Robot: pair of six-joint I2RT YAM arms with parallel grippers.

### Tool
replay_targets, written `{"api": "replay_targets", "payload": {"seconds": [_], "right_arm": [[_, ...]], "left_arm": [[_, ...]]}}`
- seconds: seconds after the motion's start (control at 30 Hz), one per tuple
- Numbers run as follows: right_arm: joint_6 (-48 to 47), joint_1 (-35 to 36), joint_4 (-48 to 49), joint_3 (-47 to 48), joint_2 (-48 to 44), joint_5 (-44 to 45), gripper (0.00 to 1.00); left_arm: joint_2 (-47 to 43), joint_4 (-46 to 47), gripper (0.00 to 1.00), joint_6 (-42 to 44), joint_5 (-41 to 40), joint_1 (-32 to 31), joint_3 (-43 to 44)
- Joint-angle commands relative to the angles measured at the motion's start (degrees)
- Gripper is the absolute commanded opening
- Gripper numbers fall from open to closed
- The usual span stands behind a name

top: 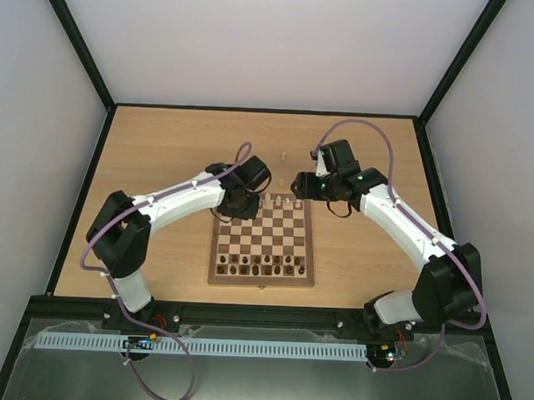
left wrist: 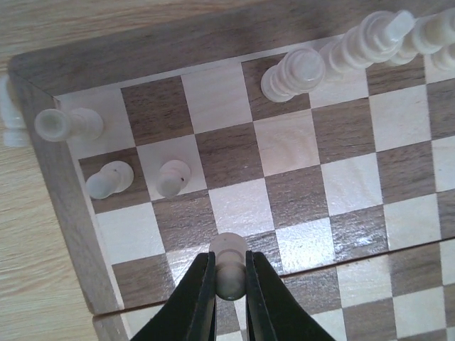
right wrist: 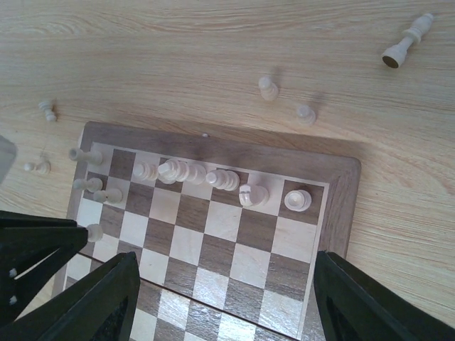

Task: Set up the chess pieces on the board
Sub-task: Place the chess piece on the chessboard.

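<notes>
Cream-coloured chess pieces [right wrist: 192,172] stand in a crowded line along the far row of the board [right wrist: 341,206], across the middle of the right wrist view. Others lie off it on the bench [right wrist: 178,64]: a tall piece [right wrist: 407,42] on its side at the upper right, two pawns [right wrist: 268,88] just above the board's edge, and a few small ones at the left.

The left hand [left wrist: 229,288] sits at the bottom centre of its own view. Its black fingers [left wrist: 201,302] are clamped on one cream pawn [left wrist: 229,266], which is upright between them over the squares near the board's left border. Whether its base touches the wood I cannot tell. At the left of that view two further pawns stand on the board, and a piece stands upright on the corner square above them.

The right hand [right wrist: 226,263] hangs above the board with its fingers well apart, holding nothing. In the overhead view dark chessmen [top: 260,270] line the lower rows of the board.
</notes>
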Motion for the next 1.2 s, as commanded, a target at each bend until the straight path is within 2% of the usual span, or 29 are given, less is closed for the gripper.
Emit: {"api": "replay_targets", "payload": {"seconds": [0.0, 0.4, 1.17], "right_arm": [[-0.6, 0.3, -2.6, 0.6, -1.3, 1.1, 0.68], [-0.8, 0.2, -2.1, 0.1, -0.4, 0.8, 0.68], [-0.7, 0.1, -1.4, -0.7, -0.3, 0.0, 0.68]], "left_arm": [[2.4, 0.6, 0.06, 1.4, 1.1, -0.4, 1.7], [7.9, 4.0, 0.1, 2.7, 0.3, 0.2, 3.5], [9.4, 4.8, 0.12, 3.5, -0.6, 2.2, 3.6]]}}
